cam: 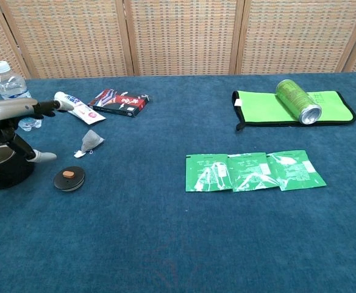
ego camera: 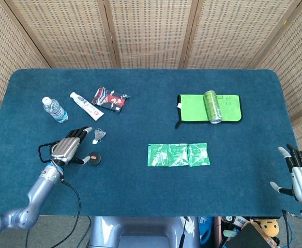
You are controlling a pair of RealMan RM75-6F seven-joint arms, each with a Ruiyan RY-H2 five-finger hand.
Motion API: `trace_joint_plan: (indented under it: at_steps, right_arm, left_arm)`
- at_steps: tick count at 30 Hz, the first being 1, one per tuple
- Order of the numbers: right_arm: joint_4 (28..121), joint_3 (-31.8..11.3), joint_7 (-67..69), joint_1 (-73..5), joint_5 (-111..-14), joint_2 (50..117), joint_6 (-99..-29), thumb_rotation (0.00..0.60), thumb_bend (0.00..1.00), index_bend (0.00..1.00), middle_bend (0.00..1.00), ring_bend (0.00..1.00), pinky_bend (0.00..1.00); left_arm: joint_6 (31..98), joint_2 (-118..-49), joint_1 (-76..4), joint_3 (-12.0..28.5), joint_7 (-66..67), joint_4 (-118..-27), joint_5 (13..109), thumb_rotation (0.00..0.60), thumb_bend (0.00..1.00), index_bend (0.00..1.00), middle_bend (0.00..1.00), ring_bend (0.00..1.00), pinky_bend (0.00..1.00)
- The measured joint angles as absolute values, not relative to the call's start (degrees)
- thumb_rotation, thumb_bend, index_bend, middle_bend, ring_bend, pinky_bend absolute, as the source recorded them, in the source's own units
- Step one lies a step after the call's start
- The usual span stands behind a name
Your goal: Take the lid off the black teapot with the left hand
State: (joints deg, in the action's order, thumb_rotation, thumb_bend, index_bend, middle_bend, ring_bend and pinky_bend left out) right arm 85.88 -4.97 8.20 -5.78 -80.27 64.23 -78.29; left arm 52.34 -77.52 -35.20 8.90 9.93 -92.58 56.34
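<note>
Lid (cam: 69, 177) lies flat on the blue worktop (cam: 166, 244), off the black teapot (cam: 4, 168) — the pot sits open just to its left at the near-left edge of the chest view. Left hand (ego camera: 68, 148) hovers above and between them, fingers spread apart and holding nothing. Right hand (ego camera: 300, 175) hovers at the near-right corner, fingers likewise apart and empty. Beyond the lid lie a tea bag (cam: 90, 141), a toothpaste tube (cam: 77, 107) and a water bottle (cam: 8, 85).
</note>
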Motion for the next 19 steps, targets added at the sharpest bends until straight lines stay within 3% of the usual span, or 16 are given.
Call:
trace_joint_plan:
  at_steps: [4,11,14,19]
  right_arm:
    - [86.15,-4.87,7.94,-5.68,-80.67,64.13,-78.69,0.6,0.0,0.0,0.0,0.0,0.0]
    - [86.36,-4.76,6.86,-5.5,-81.01,64.25,-79.36,0.6,0.0,0.0,0.0,0.0,0.0]
    - [86.35,-4.8,6.66,-5.37,-81.05,64.34,-79.68,0.6,0.0,0.0,0.0,0.0,0.0]
    - [86.14,-4.85,6.56,-5.33,-80.89,64.44,-79.68,0.6,0.0,0.0,0.0,0.0,0.0]
  left_arm:
    - [58.22,-73.73,-32.61,9.07,7.7,-96.7,62.54,0.6,0.31,0.0,0.0,0.0,0.0]
    - [75.55,-66.8,-23.12,6.49,4.01,-99.62,77.76,0.6,0.29,0.0,0.0,0.0,0.0]
    - [81.37,-65.14,-17.57,4.68,3.88,-99.84,78.57,0.6,0.28,0.0,0.0,0.0,0.0]
    - [83.23,-63.49,-12.72,1.65,4.04,-100.18,77.24,0.6,0.28,0.0,0.0,0.0,0.0]
